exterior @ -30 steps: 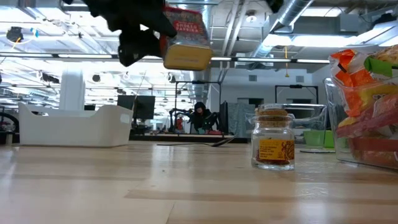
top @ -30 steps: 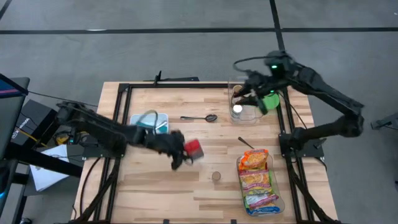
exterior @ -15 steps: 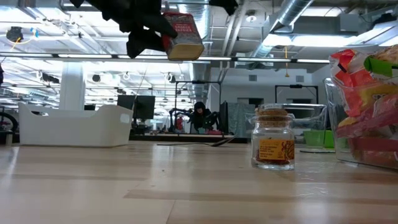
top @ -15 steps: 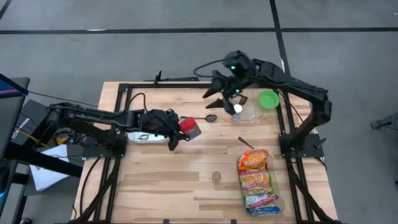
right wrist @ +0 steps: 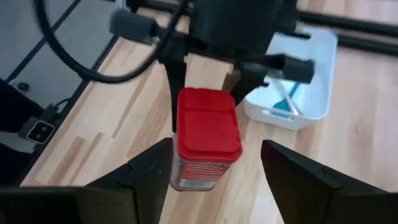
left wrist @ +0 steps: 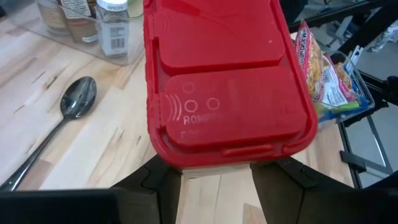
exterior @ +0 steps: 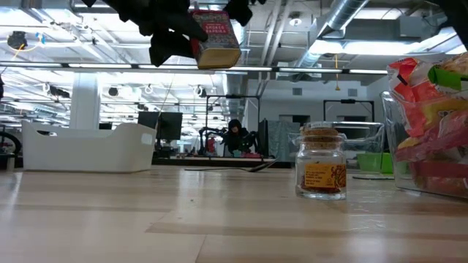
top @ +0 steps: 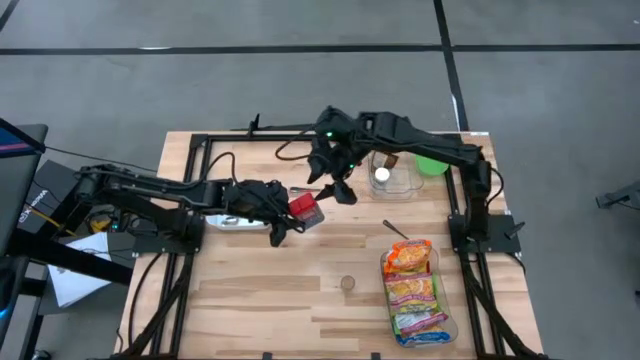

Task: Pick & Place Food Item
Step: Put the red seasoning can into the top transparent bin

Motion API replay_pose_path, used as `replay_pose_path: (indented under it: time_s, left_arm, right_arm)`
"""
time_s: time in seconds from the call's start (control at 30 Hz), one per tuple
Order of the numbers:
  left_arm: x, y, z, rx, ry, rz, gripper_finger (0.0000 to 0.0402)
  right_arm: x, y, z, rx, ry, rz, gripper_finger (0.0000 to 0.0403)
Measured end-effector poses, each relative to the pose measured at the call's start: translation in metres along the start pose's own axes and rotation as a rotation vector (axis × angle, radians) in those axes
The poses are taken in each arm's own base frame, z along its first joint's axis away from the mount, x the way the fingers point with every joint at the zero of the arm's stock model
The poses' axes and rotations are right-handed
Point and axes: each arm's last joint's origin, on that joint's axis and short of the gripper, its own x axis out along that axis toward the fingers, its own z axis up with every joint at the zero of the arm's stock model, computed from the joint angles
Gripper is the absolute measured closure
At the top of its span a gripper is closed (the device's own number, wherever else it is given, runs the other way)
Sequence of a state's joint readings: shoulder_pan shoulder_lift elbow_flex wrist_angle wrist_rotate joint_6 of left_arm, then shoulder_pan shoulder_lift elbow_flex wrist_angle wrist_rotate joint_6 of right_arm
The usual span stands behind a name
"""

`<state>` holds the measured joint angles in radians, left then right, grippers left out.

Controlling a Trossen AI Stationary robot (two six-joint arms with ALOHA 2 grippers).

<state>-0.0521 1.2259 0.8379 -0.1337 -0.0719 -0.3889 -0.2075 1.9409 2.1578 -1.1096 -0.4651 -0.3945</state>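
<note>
A spice tin with a red lid (top: 306, 208) hangs in the air over the table's middle, and my left gripper (top: 290, 215) is shut on it. In the low view the tin (exterior: 216, 38) sits high, its base showing. My right gripper (top: 336, 186) has reached in from the far right and stands open just beyond the tin. In the right wrist view its two fingers (right wrist: 149, 174) stand on either side of the tin (right wrist: 208, 134), apart from it. My left gripper pinches the tin's body just under the red lid (left wrist: 214, 175) between its two fingers (left wrist: 163, 186). The fingers come from the table's left, slanting a little downward. The tin is lifted clear of the table, nearly upright with its lid up.
A white tray (top: 232, 218) lies under my left arm. A spoon (left wrist: 73, 107), a clear box of spice jars (top: 392, 180) and a green bowl (top: 432, 163) are at the far right. A small glass jar (top: 347, 283) and a clear bin of noodle packets (top: 412, 292) stand near right.
My right gripper has swung from the clear box at the far right toward the table's left, down to the tin. My left gripper has carried the tin toward the far edge and a little up, then held still.
</note>
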Motion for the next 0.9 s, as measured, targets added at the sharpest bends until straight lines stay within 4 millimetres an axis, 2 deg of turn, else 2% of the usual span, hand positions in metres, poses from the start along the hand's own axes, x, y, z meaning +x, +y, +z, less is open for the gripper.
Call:
replay_pose_path:
  time_s: [0.13,0.9]
  left_arm:
    - [0.0,-0.003,-0.001,0.006,0.002,-0.009,0.0248]
    - [-0.001,-0.008,0.005,0.056,-0.07,-0.046,0.0248]
  right_arm:
    - [0.011,0.002,0.002,0.007,0.021,0.017,0.0163]
    - [0.02,0.02,0.013,0.071,-0.013,0.025,0.0162]
